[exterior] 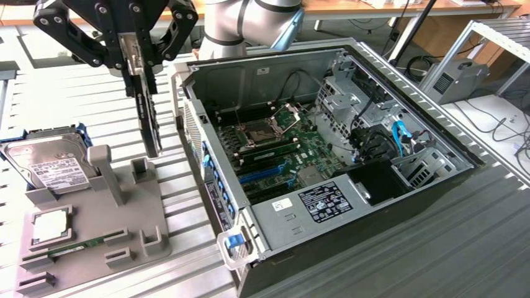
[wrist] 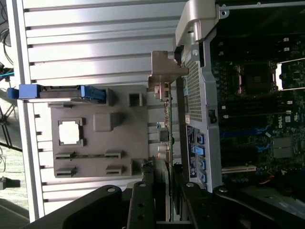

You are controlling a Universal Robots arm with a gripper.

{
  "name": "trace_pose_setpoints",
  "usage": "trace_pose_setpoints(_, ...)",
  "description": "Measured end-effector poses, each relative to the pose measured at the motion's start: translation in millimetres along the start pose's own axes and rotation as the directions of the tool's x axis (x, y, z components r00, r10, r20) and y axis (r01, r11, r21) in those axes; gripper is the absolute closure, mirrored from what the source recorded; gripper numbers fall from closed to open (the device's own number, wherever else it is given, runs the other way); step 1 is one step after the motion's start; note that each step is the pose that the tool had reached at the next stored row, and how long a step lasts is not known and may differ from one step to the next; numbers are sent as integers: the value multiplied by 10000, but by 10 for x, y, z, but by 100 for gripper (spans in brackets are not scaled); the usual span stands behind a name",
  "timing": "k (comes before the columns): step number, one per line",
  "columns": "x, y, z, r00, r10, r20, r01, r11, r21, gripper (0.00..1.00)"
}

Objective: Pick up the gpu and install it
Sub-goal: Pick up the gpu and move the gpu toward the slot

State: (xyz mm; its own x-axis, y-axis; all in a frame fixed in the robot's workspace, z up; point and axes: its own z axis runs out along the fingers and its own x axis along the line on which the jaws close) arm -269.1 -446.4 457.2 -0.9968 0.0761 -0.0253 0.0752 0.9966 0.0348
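One gpu (exterior: 151,124), clamped by end effector (exterior: 136,62); long axis level, bracket end pointing to the back. Exterior view: case (exterior: 192,118) at 3 o'clock, tray (exterior: 124,217) at 8.

Ribbed aluminium table (exterior: 472,248), grey parts holder (exterior: 124,211) on it — open computer case (exterior: 373,242) just beside.

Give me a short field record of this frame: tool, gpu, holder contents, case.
tool: shut on the gpu
gpu: held level on edge, between the gray holder and the computer case, outside the case
holder contents: hard drive, processor, memory stick
case: side open, motherboard exposed
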Motion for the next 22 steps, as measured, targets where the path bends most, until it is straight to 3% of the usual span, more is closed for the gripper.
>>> trace_pose_setpoints(22,-41,2,39,10000,1,0,-1,10000,0,73)
